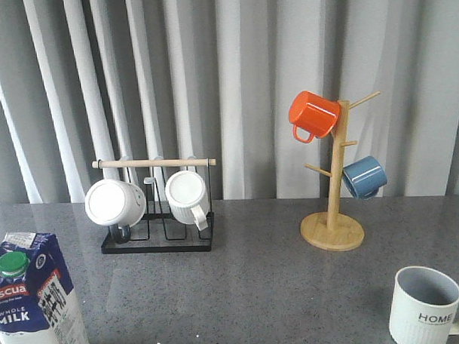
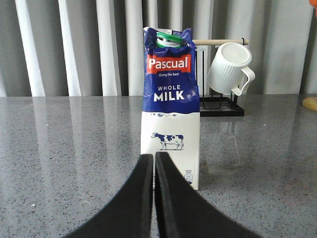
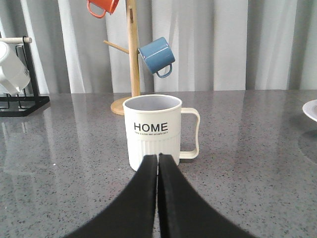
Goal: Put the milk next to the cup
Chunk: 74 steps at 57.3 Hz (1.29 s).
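The milk [image 1: 34, 299] is a blue-and-white carton with a green cap, standing upright at the table's front left. In the left wrist view the milk [image 2: 170, 109] stands just ahead of my left gripper [image 2: 154, 156], whose jaws are shut with nothing between them. The cup [image 1: 426, 305], a pale ribbed mug lettered "HOME", sits at the front right, far from the milk. The right wrist view shows the cup [image 3: 152, 130] directly ahead of my shut, empty right gripper [image 3: 158, 157], handle turned to one side. Neither arm shows in the front view.
A black wire rack [image 1: 158, 233] with a wooden bar holds two white mugs [image 1: 116, 201] at the back left. A wooden mug tree [image 1: 333, 214] at the back right carries an orange mug [image 1: 313, 114] and a blue mug [image 1: 364, 176]. A white plate edge [image 3: 311, 110] shows in the right wrist view.
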Available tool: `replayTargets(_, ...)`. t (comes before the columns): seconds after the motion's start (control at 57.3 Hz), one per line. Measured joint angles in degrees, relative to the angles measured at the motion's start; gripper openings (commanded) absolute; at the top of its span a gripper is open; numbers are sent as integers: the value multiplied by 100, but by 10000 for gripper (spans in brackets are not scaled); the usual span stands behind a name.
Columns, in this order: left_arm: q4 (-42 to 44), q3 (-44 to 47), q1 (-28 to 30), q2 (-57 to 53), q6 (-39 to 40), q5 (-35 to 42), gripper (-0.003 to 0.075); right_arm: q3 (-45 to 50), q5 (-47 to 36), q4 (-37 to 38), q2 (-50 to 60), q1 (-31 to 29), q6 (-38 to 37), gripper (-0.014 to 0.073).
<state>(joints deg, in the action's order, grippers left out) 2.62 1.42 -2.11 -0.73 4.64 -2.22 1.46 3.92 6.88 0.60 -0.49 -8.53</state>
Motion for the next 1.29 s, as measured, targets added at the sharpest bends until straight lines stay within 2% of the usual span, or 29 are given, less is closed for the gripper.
replayTargets(0.995, 0, 0, 0, 0, -83, 0, -6, 0, -34, 0, 0, 0, 0, -6)
replayTargets(1.118, 0, 0, 0, 0, -90, 93, -6, 12, -546, 0, 0, 0, 0, -6)
replayTargets(1.292, 2, -88, 0, 0, -80, 938, -6, -26, -1827, 0, 0, 0, -7, -6)
